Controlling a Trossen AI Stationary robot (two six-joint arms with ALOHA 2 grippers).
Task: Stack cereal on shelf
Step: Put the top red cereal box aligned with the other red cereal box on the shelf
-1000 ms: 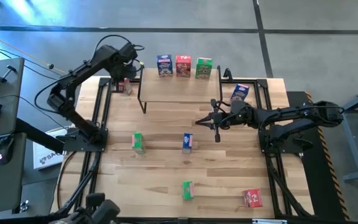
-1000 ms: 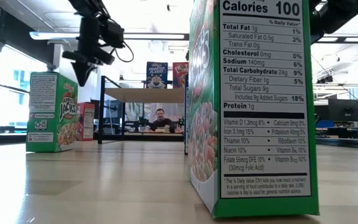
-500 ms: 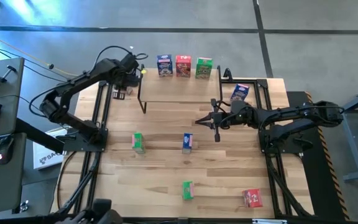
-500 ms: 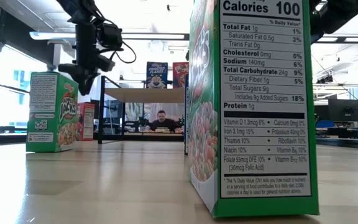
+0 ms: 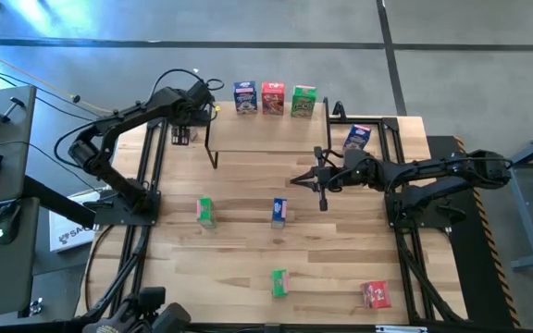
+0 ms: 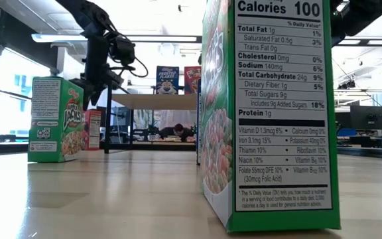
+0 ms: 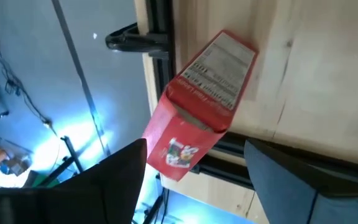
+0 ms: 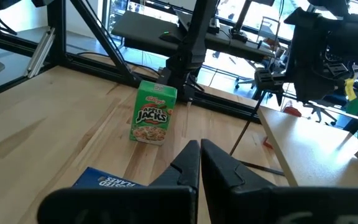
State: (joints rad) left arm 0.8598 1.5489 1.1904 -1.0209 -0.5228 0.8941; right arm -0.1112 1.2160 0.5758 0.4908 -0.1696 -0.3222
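The shelf (image 5: pixel 266 139) stands at the table's far side with a blue (image 5: pixel 244 97), a red (image 5: pixel 273 97) and a green cereal box (image 5: pixel 303 100) upright along its far edge. Another red cereal box (image 7: pixel 197 106) stands on the table left of the shelf, by the black frame rail. My left gripper (image 7: pixel 194 146) hangs just above it, pointing down and open, a finger to either side of the box's top without touching it. My right gripper (image 5: pixel 322 180) hovers shut in front of the shelf, with nothing in it.
Loose boxes stand on the table: blue (image 5: pixel 357 137) right of the shelf, green (image 5: pixel 205 211) and blue (image 5: pixel 279 211) mid-table, green (image 5: pixel 279 282) and red (image 5: pixel 375 294) near the front edge. Black frame rails (image 5: pixel 151 157) run along both sides.
My left gripper has come down toward the red box left of the shelf and has opened. The box has stayed standing where it was.
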